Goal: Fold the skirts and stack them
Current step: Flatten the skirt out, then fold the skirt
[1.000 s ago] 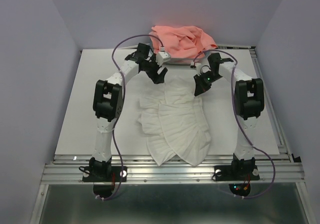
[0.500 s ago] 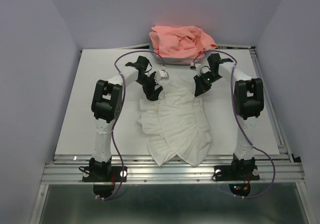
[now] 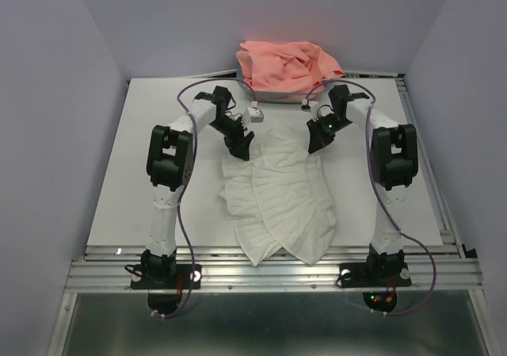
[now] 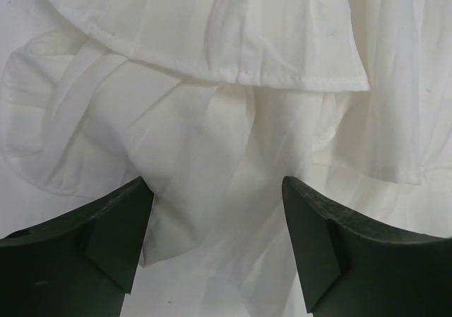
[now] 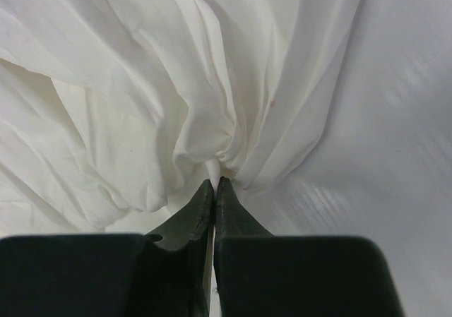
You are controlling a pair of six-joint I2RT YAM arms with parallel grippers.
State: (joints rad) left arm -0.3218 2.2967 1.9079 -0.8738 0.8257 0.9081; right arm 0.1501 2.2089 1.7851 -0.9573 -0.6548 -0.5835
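The left arm [image 3: 170, 158] rises from its base at the near edge, bends at a high elbow and reaches forward and inward, with the left gripper [image 3: 240, 143] pointing down over the far-left part of the white skirt [image 3: 277, 197]. In the left wrist view its two dark fingers [image 4: 106, 239] stand wide apart, with nothing between them but pleated cloth lying below. Whether the tips touch that cloth cannot be told.

The right arm [image 3: 392, 158] mirrors that pose on the other side, and the right gripper [image 3: 315, 143] is down at the far-right corner of the same skirt. The right wrist view shows its fingers [image 5: 201, 211] pressed tightly together on a pinch of white fabric, and folds fan out from the tips across the cloth [image 5: 141, 84].

The white skirt lies in the middle of the table [image 3: 158, 174] between the two arms. It is narrow at the far end where the grippers are and flares toward the near edge in fine pleats and overlapping layers. Up close its hemmed edge [image 4: 282, 80] overlaps a thinner, looser layer that curls at the left. It is spread out, not folded.

The pink skirt [image 3: 281, 66] sits in a crumpled heap at the far edge of the table — well apart from both grippers and just beyond the white skirt's narrow end.
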